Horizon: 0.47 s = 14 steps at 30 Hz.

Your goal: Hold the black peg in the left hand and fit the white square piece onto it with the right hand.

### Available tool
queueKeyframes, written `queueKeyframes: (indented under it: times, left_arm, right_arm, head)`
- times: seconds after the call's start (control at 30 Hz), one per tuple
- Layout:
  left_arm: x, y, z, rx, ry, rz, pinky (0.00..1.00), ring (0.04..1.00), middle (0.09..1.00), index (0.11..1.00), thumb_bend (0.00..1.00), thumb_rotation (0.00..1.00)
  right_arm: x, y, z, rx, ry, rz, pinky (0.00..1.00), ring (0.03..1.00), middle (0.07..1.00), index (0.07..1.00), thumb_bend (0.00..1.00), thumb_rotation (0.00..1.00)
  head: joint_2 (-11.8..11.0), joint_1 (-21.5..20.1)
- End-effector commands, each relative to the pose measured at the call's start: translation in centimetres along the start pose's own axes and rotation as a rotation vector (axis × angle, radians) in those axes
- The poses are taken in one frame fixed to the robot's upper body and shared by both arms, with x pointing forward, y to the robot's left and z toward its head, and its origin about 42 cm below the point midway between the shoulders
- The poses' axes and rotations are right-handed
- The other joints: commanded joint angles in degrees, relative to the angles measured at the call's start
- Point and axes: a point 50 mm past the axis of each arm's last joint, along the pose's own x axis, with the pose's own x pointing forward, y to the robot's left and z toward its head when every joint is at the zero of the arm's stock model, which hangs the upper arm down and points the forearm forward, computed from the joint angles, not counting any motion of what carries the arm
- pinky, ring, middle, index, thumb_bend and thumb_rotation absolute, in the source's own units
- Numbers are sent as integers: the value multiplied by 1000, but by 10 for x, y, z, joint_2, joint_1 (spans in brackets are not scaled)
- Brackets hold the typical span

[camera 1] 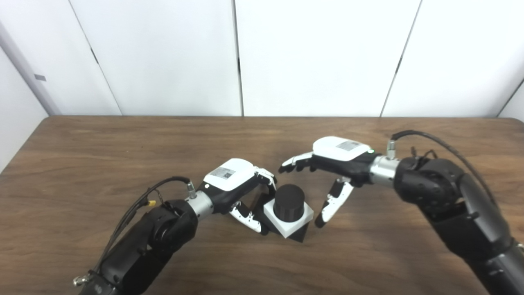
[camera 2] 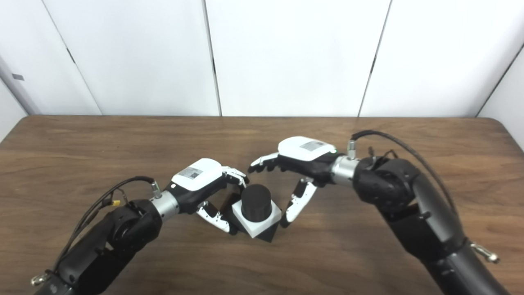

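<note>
Sitting around the black peg (camera 1: 289, 202), the white square piece (camera 1: 291, 221) is seen; the peg's base is gripped by the left hand (camera 1: 237, 184), while the right hand (camera 1: 333, 164) is spread wide, empty, beside it.

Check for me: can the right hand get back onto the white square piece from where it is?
Probably yes. The right hand is open just beside the white square piece, which sits around the black peg. Its right side looks clear; the left hand grips the other side.
</note>
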Motion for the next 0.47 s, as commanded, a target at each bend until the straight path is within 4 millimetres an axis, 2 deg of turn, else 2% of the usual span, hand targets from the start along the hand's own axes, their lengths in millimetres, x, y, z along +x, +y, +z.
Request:
queueKeyframes:
  times: [0.0,0.1,0.17,0.27,0.43]
  left_arm:
    - [-8,-41,-5,-26,40,-187,642,810,804,486,523,70]
    - [-8,-41,-7,-24,39,-182,635,801,800,486,524,70]
    - [-8,-41,-7,-22,39,-181,630,798,800,486,524,70]
    - [-8,-41,-7,-24,40,-181,639,807,800,486,523,70]
    - [-8,-40,-6,-28,45,-186,644,811,806,487,523,70]
  right_arm:
    - [-12,-20,0,-14,-3,-80,674,792,828,839,1000,355]
    - [-22,-20,-6,9,19,-112,650,774,818,821,970,292]
    - [-28,-18,-11,39,27,-145,633,761,812,805,912,219]
    - [-38,-10,-20,108,53,-250,598,734,792,753,827,99]
    - [-48,9,-32,215,106,-431,614,722,760,701,732,12]
  head:
    - [0,-2]
    - [0,-7]
    - [0,-7]
    - [-2,-10]
    - [-1,-12]
